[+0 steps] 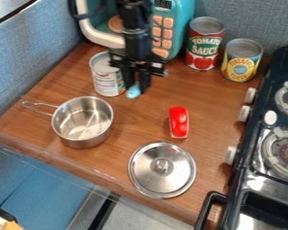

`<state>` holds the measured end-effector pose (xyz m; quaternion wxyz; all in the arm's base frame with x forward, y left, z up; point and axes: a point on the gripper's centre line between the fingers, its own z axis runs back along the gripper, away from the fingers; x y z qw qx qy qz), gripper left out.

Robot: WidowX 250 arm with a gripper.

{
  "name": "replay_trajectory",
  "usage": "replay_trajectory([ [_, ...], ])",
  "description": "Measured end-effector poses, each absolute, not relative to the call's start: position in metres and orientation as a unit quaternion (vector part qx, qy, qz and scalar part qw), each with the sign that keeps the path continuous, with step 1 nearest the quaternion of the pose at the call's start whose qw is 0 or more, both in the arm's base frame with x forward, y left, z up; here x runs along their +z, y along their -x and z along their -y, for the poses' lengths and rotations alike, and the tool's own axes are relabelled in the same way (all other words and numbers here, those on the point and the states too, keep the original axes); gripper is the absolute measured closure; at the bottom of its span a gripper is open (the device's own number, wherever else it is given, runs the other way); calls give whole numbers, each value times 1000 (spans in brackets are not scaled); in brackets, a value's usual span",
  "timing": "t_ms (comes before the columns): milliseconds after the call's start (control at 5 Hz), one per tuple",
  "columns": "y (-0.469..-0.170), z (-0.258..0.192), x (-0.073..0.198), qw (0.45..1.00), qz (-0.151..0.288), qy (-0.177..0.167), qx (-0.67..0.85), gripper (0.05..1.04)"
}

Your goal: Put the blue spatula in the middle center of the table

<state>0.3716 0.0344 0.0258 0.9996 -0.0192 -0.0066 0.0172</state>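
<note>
Blue spatula (133, 93) shows at the gripper (137, 87), beside a can (106, 77); whether the jaws are clenched cannot be told. Wooden surface (131, 119) spans pot (81, 138) to stove edge (254, 184).

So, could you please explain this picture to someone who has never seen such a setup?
This is one view, from a fixed camera looking down at a slant. The black machine is a robot arm; its end effector hangs over a wooden table. The light-blue piece at its tip is probably the spatula; whether gripped, I cannot tell. Also here: three cans, a steel pot, a metal lid, a red object, a turquoise toy microwave and a stove.
</note>
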Motion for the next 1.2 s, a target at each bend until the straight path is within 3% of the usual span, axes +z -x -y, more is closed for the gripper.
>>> replay_trajectory([
  [400, -377, -18, -3, 1000, -9, -9, 6, 756],
  [600, -379, -16, -5, 1000, -2, -19, 1, 690],
  [800, -372, -17, -9, 1000, -8, -22, 0, 383],
  [1000, -370, -15, 16, 999, 19, -31, 1, 110],
  [1200, -366, -10, 50, 998, 55, -30, 10, 79],
])
